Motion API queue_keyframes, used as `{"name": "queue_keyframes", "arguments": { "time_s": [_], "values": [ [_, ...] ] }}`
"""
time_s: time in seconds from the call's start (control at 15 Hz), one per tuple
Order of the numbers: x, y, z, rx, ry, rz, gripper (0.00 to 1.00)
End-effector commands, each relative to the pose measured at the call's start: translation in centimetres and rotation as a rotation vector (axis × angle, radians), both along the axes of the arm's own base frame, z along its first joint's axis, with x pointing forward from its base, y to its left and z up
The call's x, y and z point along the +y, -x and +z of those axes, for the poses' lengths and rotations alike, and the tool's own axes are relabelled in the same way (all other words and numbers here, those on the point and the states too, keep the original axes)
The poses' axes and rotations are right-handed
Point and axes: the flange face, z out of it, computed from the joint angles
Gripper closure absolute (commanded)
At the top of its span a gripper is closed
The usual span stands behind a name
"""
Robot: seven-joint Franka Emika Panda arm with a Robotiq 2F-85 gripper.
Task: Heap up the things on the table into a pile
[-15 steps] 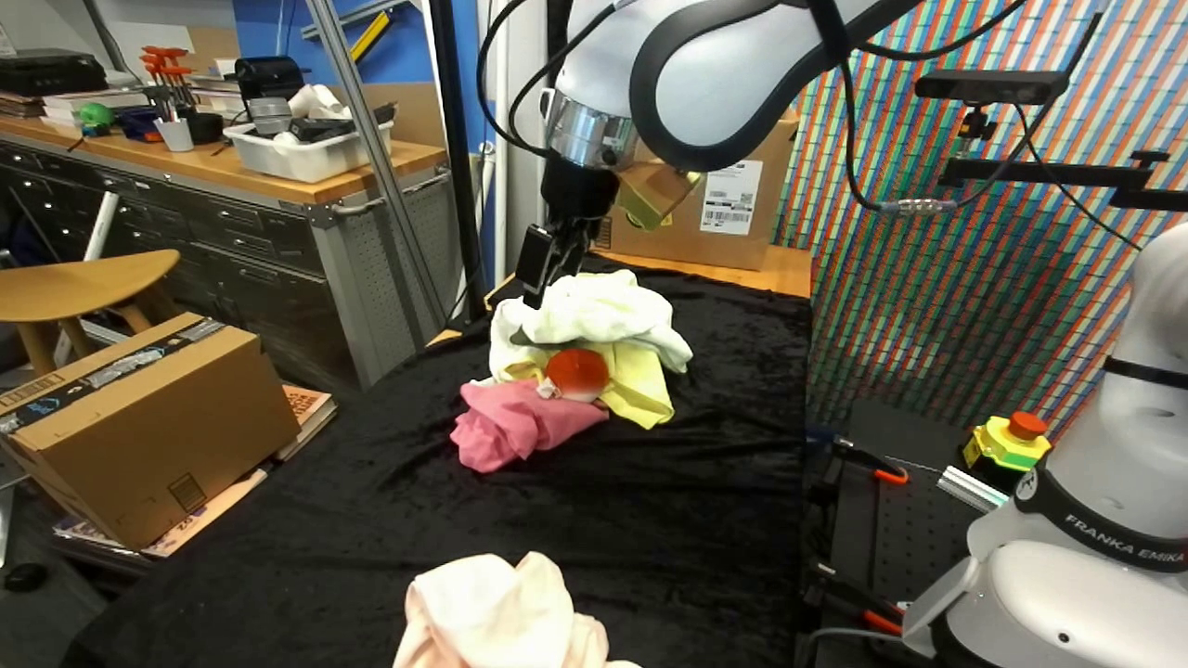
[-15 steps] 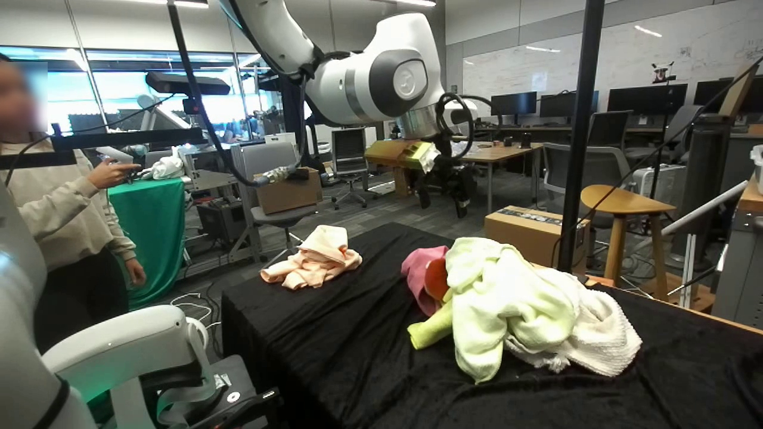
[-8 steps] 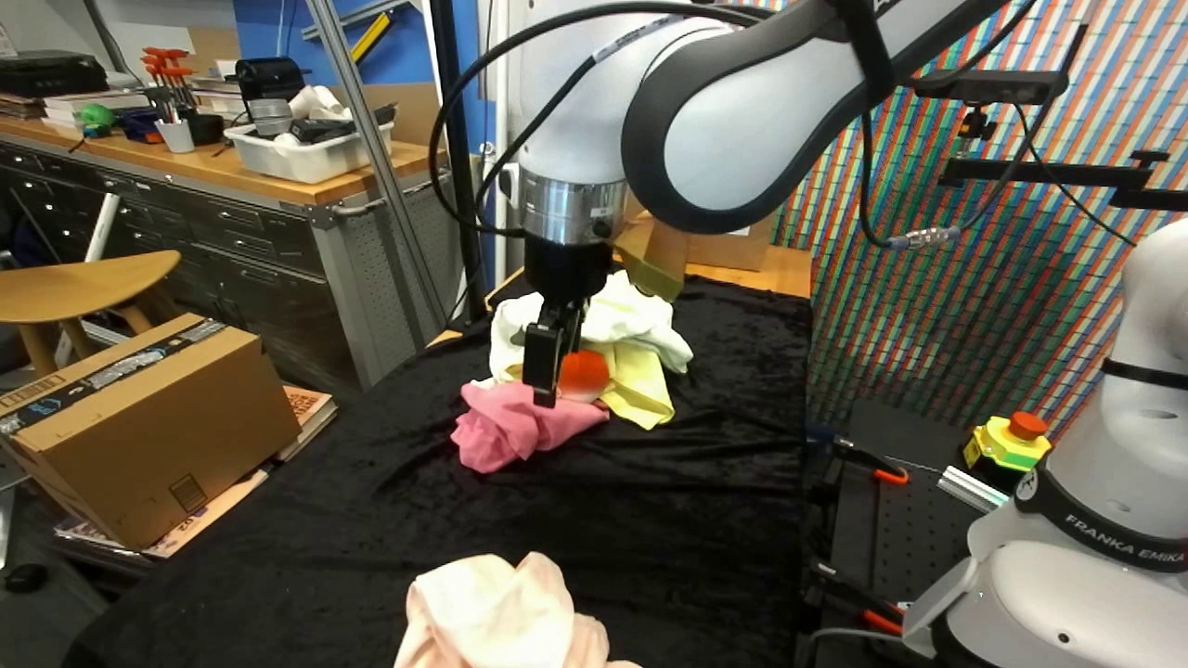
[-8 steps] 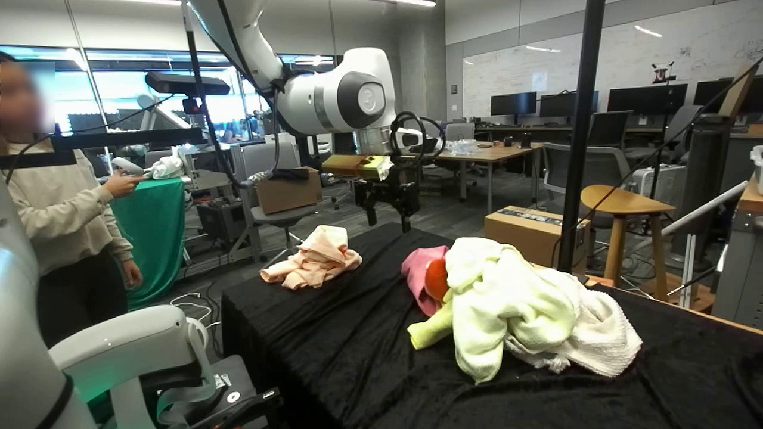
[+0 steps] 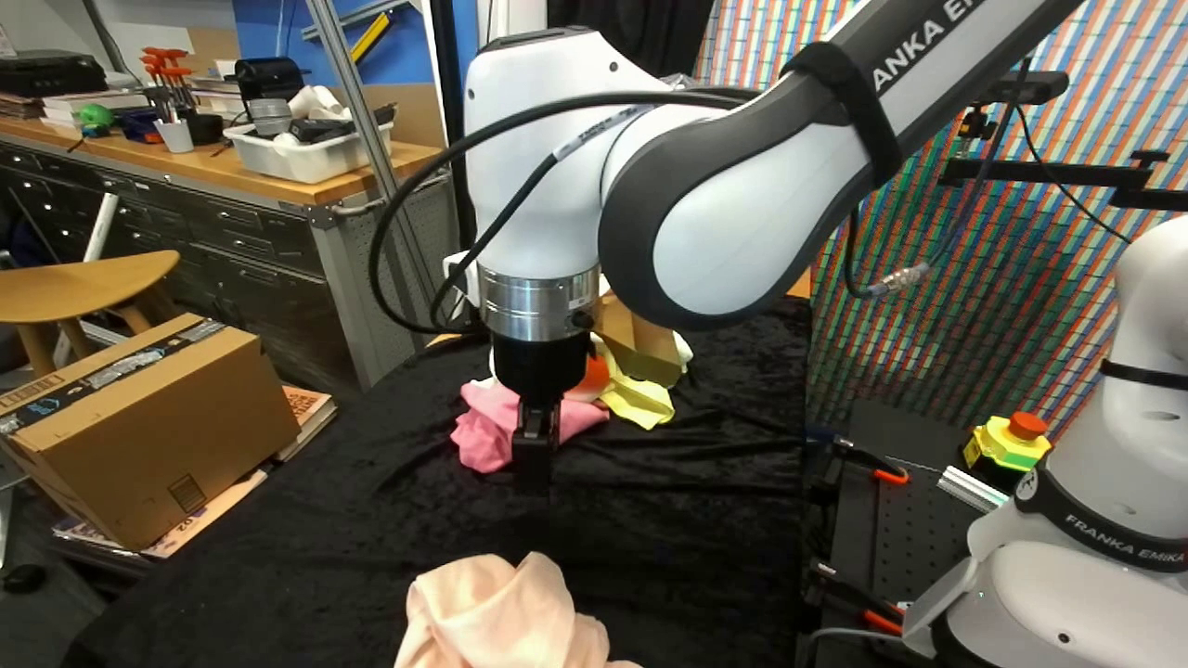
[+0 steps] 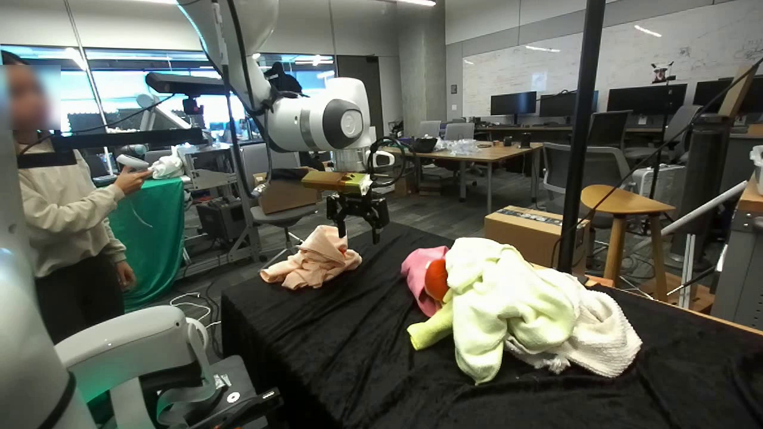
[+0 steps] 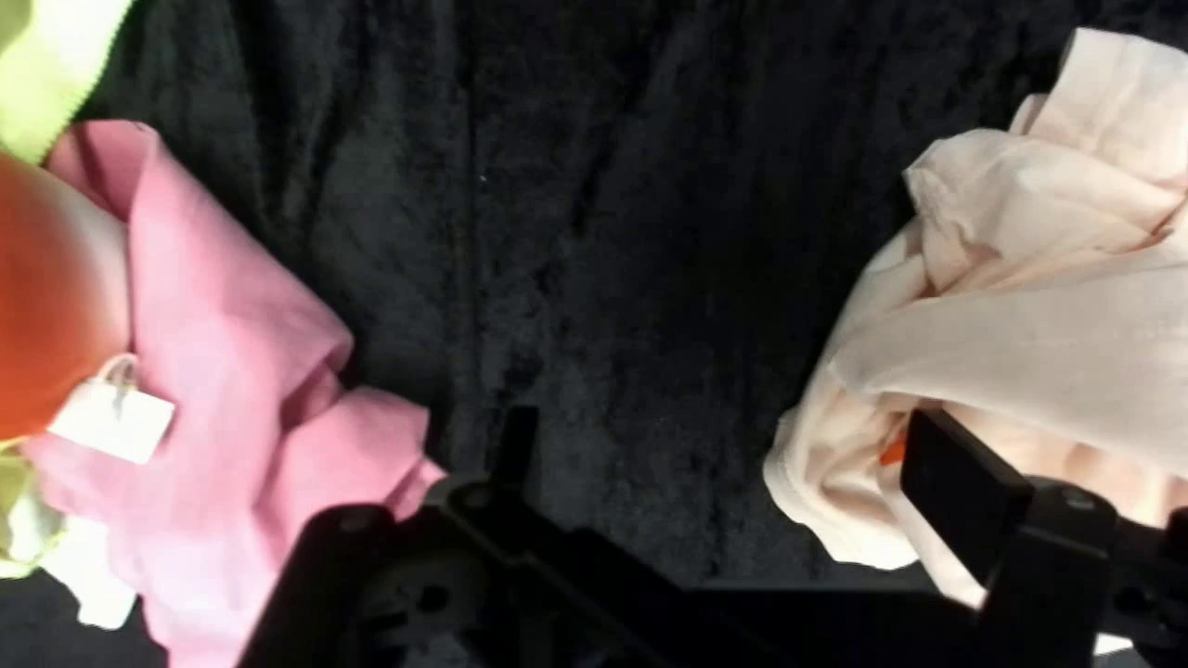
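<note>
A peach cloth (image 6: 313, 265) lies crumpled by itself on the black-covered table; it also shows in an exterior view (image 5: 501, 608) and the wrist view (image 7: 1012, 334). A small orange bit shows in its folds. My gripper (image 6: 359, 235) is open and empty, above the table between the peach cloth and the pile; its fingers are wide apart in the wrist view (image 7: 722, 422). In the pile are a pink cloth (image 6: 419, 274), a red-orange round object (image 6: 437, 280) with a tag, a yellow-green cloth (image 6: 432, 329), a pale green cloth (image 6: 506, 298) and a white textured cloth (image 6: 608, 333).
A black cloth (image 5: 687, 520) covers the table. A black upright post (image 6: 581, 137) stands behind the pile. A cardboard box (image 5: 153, 427) sits beyond the table's edge. The robot base (image 5: 1077, 575) and an emergency stop button (image 5: 1007, 441) are beside the table. A person stands beyond the robot.
My gripper has moved away from above the pile, towards the peach cloth, and come lower. It stays open. The cloths and the round object have not moved.
</note>
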Motion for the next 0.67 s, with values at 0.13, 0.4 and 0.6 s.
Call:
{"name": "queue_keyframes", "arguments": {
  "time_s": [0.13, 0.4, 0.6],
  "values": [
    [4.3, -0.3, 0.2, -0.013, -0.082, 0.036, 0.00],
    [6.4, 0.4, -0.6, 0.033, -0.107, 0.056, 0.00],
    [7.7, 0.7, -0.8, 0.088, -0.137, 0.059, 0.00]
  ]
}}
